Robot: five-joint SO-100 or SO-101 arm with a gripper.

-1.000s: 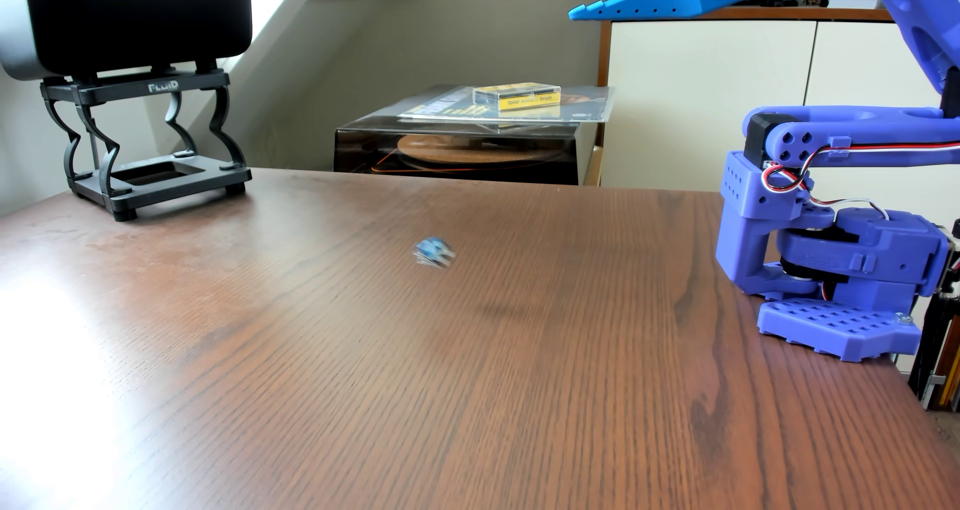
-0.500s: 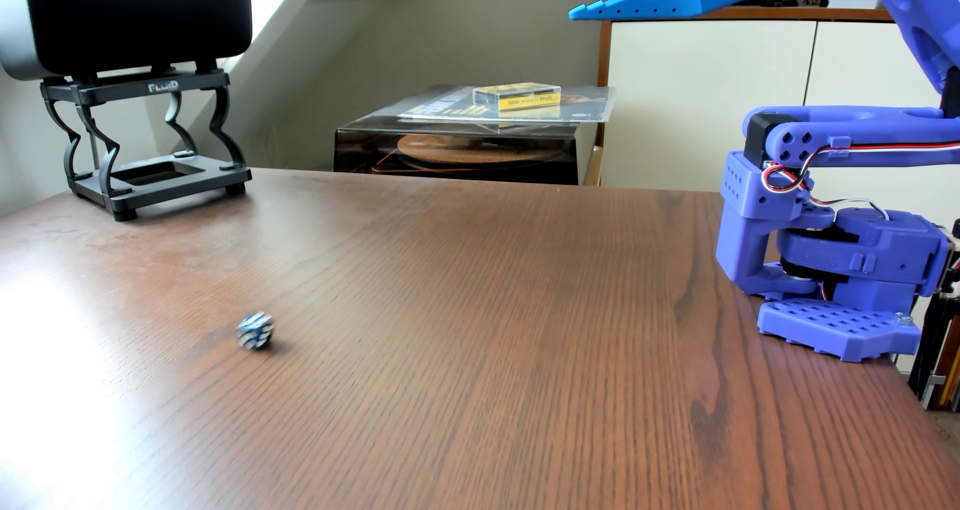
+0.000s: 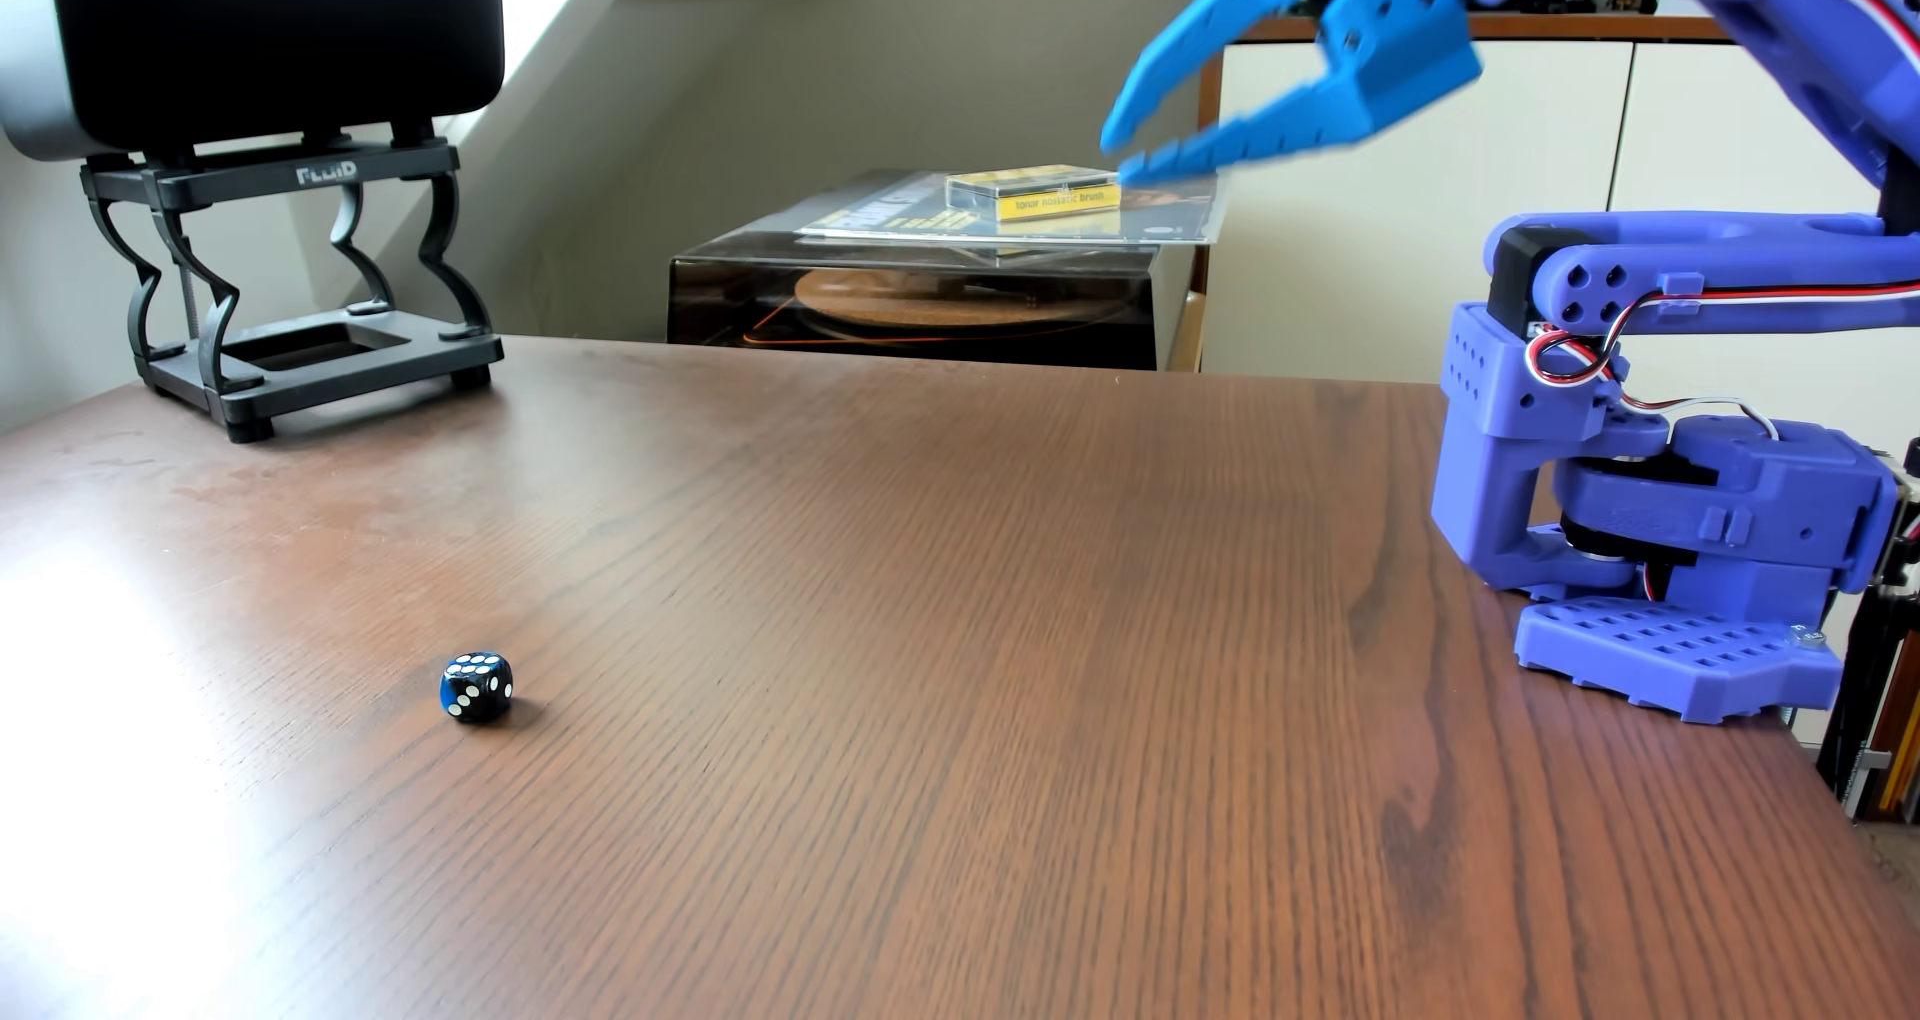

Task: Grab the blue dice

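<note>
The blue dice [image 3: 476, 686] is a tiny, almost black cube with white pips. It sits alone on the brown wooden table [image 3: 935, 615] at the front left of the other view. My blue gripper [image 3: 1120, 153] hangs high in the air at the upper right, far above and to the right of the dice. Its two fingers point left and slightly down, with a small gap at the tips and a wider gap further back. It holds nothing.
The arm's blue base [image 3: 1662, 553] is clamped at the table's right edge. A black speaker on a stand [image 3: 301, 283] fills the back left corner. A turntable with a clear lid [image 3: 914, 293] stands behind the table's far edge.
</note>
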